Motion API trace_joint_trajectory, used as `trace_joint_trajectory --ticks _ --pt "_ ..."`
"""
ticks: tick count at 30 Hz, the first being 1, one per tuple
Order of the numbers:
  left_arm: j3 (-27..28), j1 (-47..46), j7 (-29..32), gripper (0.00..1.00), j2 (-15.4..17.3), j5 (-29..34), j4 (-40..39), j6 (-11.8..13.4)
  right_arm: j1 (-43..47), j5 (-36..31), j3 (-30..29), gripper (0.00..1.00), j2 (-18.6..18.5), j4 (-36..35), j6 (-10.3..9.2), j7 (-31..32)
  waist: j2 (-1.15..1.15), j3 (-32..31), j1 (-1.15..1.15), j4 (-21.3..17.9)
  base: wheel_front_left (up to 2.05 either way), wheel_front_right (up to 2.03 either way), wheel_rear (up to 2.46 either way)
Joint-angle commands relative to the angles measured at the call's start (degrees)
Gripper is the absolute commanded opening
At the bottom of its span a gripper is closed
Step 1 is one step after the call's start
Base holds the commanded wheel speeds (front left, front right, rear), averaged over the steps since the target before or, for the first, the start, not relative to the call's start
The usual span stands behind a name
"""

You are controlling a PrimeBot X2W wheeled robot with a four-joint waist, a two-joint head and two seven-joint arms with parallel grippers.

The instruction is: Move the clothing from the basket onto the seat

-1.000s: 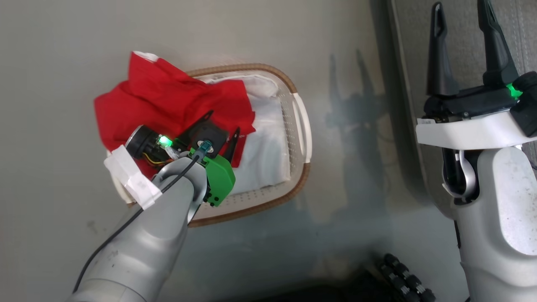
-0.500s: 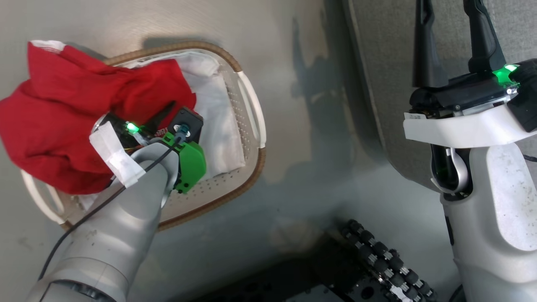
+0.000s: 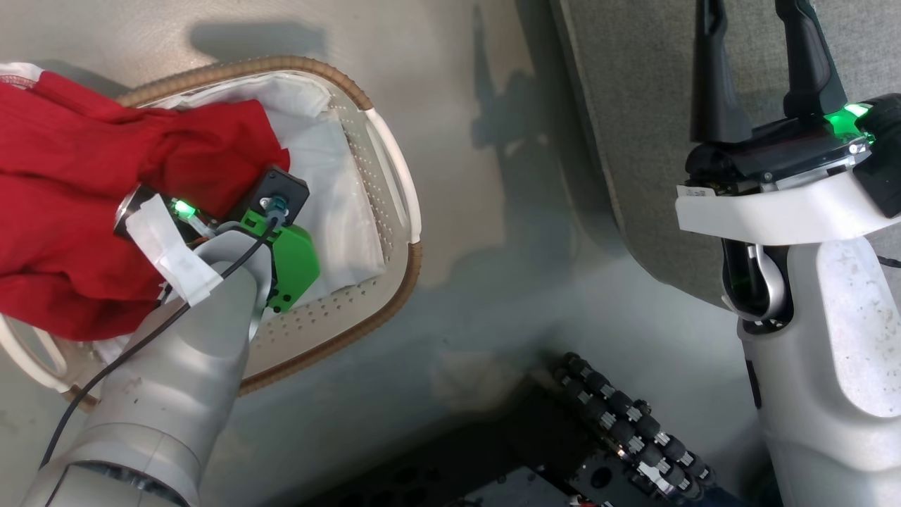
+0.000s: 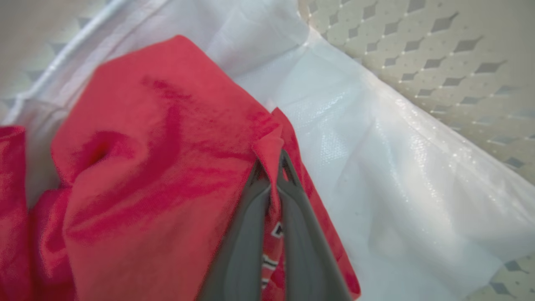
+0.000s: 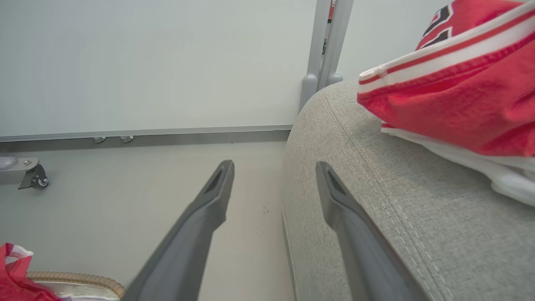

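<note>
The red shirt is bunched over the left side of the white basket, above its white cloth liner. In the left wrist view my left gripper is shut on a fold of the shirt, with small white lettering between the fingers. My right gripper stands open and holds nothing, over the edge of the grey seat. The right wrist view shows the same gripper beside the seat. Red shorts with white stripes lie on that seat.
The perforated basket wall stands close to my left fingers. My base's black rollers are at the bottom, between basket and seat. A white wall panel with metal posts and a caster stand beyond the grey floor.
The head camera has turned, so the whole picture has shifted left. My left fingers lay on top of the red cloth a second ago; now they pinch a fold of it, hidden from the head camera by the gripper body.
</note>
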Motion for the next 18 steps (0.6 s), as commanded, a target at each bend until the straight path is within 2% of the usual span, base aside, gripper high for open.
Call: trace_joint_trajectory --ticks 1,11,18 --pt "0.11 -0.29 -0.72 0.00 -0.10 -0.29 0.03 -0.18 -0.02 -0.33 -0.29 1.00 -0.11 0.27 -0.05 -0.12 0.00 -0.62 -0.01 0.66 0.00 0.00 0.00" --pt "1.01 4.12 -4.73 0.00 -1.92 -3.88 -4.25 -2.67 2.20 -3.93 -1.49 1.00 -0.16 3.53 -0.05 -0.11 0.00 -7.96 -0.01 5.77 0.00 0.00 0.00" --pt "1.21 11.14 -4.98 0.00 -2.13 -5.93 -16.33 -4.86 6.36 -8.07 -3.36 1.00 -0.19 7.64 -0.05 -0.11 0.00 -17.61 -0.01 11.21 0.00 0.00 0.00"
